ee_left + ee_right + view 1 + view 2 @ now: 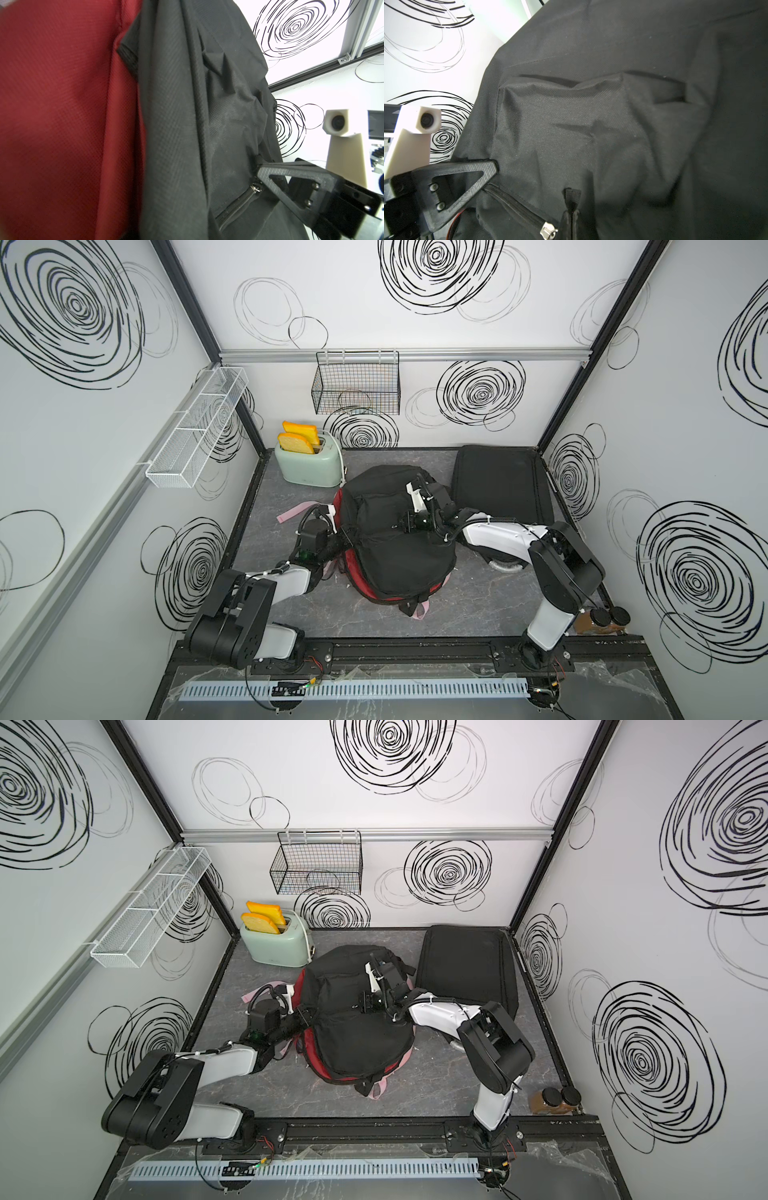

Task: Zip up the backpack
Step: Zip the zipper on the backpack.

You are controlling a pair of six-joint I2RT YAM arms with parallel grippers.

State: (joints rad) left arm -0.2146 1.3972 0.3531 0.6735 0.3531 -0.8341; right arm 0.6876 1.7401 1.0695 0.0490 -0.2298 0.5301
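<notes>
Handling this backpack means handling slack cloth. It looks soft and light, and it lies flat on the surface with both sets of fingers on it. By my judgement it will bunch and drag along with the slider unless you pin one side. Take hold at the slider or its webbing tab, not at loose cloth alone, and keep the zip track taut.

Your left fingers stand narrow at the bag's edge, the tip just beside that slider and against a bit of black webbing. They seem clamped on the bag there, but you cannot tell whether on tab or fold. Your right fingers are fully closed, the tip dug into cloth. A slider and a black pull tab lie a little beyond them. Whether any cloth is pinched is hidden, and you cannot tell if this is the same slider.

Only the wrist views show sliders clearly; the top views show just a small silver glint of one by the right fingers. The left wrist view alone shows broad red fabric beside the fingers. Both top views alone give the whole lay: a toaster well beyond the left fingers and a black case beyond the right.
</notes>
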